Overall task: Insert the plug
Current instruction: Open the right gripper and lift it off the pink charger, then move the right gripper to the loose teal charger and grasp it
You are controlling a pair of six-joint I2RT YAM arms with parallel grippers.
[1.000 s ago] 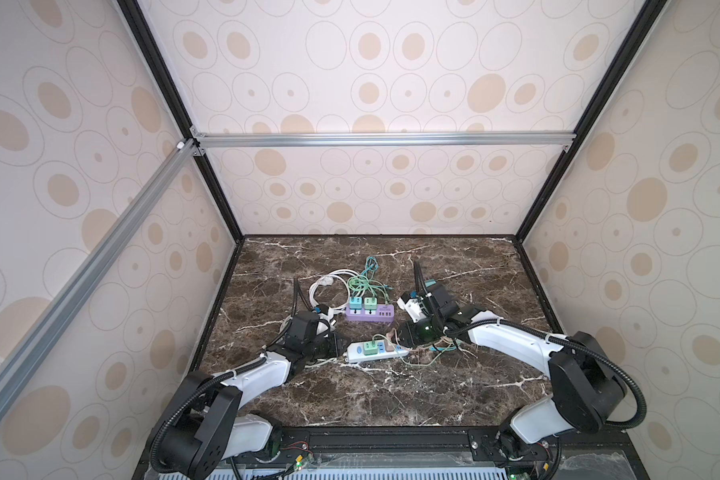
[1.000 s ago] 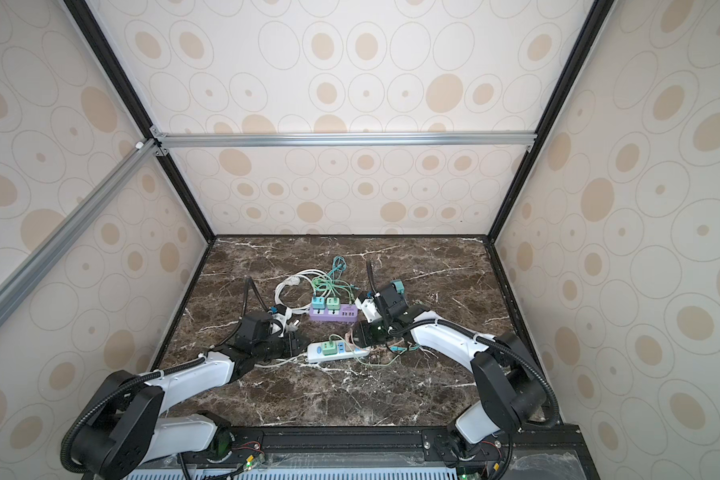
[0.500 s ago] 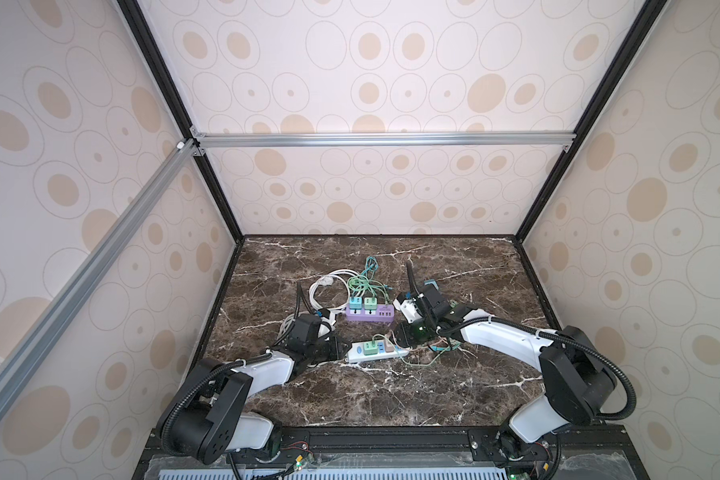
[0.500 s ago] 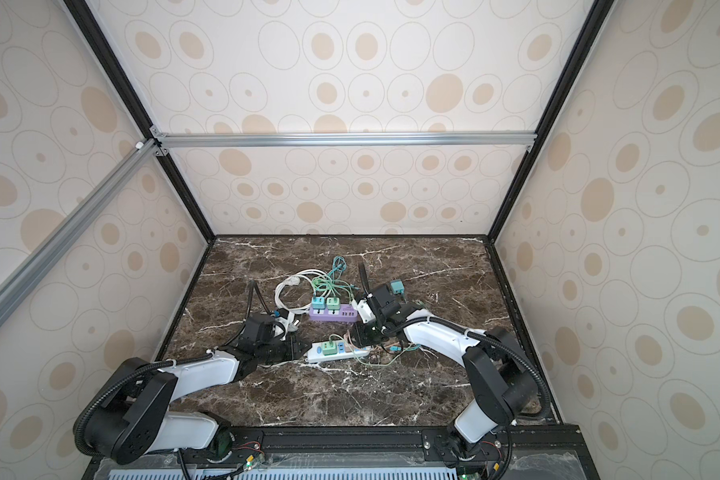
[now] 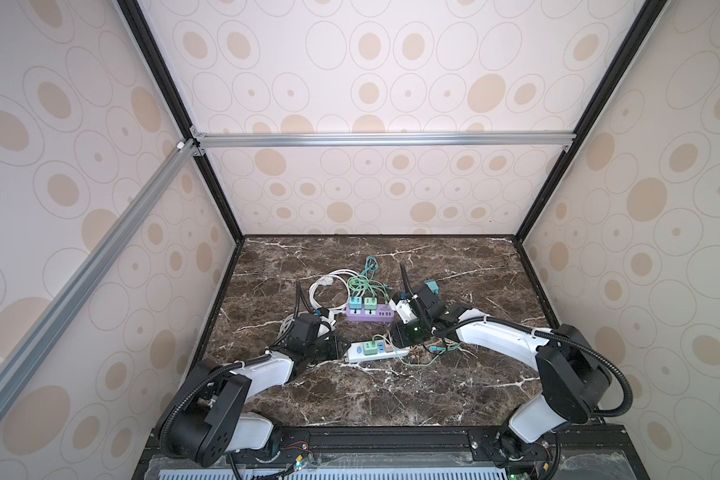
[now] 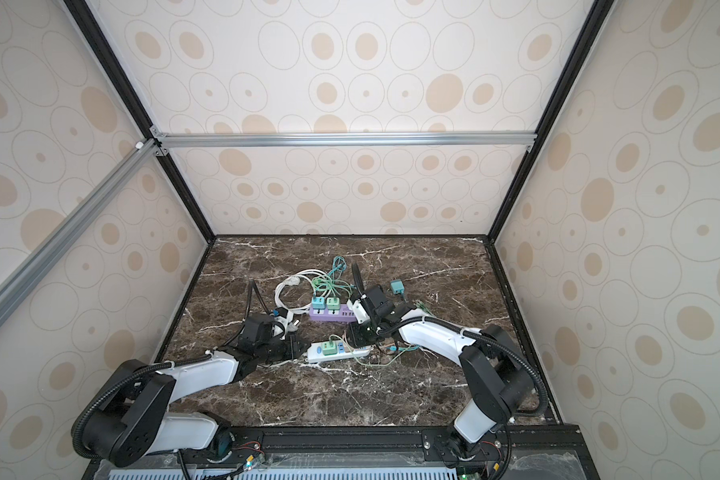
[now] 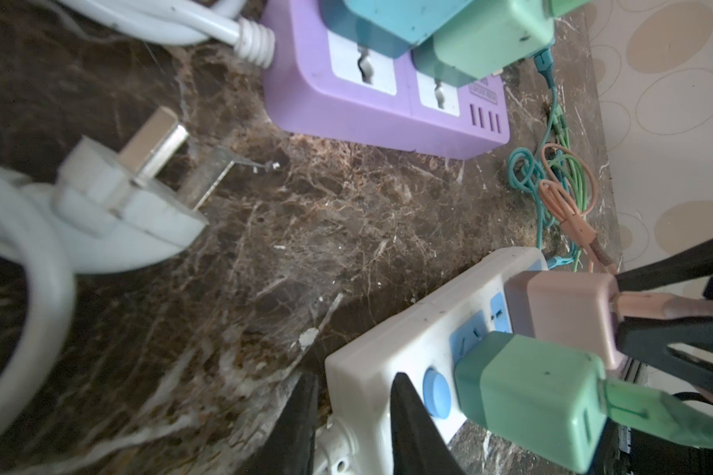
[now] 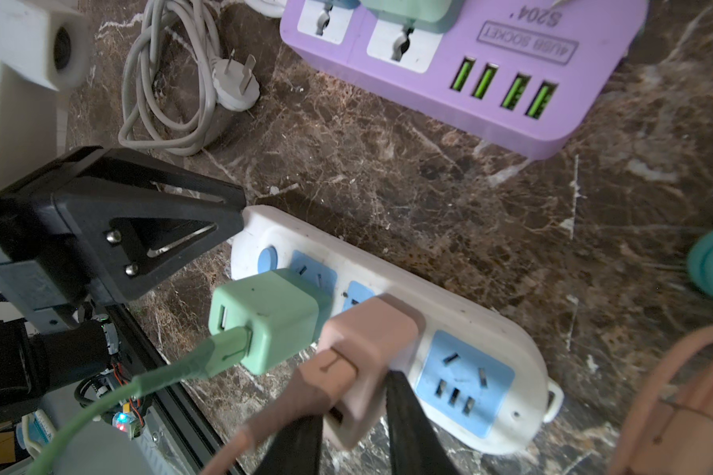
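**Pink plug at the white strip's middle socket, in the right gripper's hold**

The pink plug (image 8: 367,341), a matte cube with rounded corners and a pink lead at its back, sits against the middle socket of the white strip (image 8: 470,320). Whether its prongs are fully home cannot be told. The right gripper (image 8: 355,407) has its black fingers (image 8: 408,419) drawn narrow, clamped on the plug's two sides. The left gripper (image 7: 355,384) pinches the strip's rounded end by the blue switch (image 7: 436,392), one finger on each side.

Space is tight there. A green plug (image 8: 264,312) of the same cube shape fills the socket on the switch side and sits close against the pink plug. Its green lead trails toward the robot's base. The third socket (image 8: 464,382), a pale blue face, lies bare at the strip's other end.

Behind the white strip lies a purple strip (image 5: 368,315), a smooth plastic block with four green USB ports (image 8: 503,92). A teal cube (image 5: 355,303) and a mint cube (image 5: 369,302) stand plugged into it. A spare adapter (image 6: 398,286) lies apart, beyond the right arm.

A thick white cable (image 5: 329,286) is coiled to the left, and its flat-pin plug (image 7: 120,197) rests on the table (image 5: 391,395) near the left gripper. Thin cables (image 7: 560,185) in green, teal and orange tangle by the strip's far end. The table is glossy dark brown marble with white veins.
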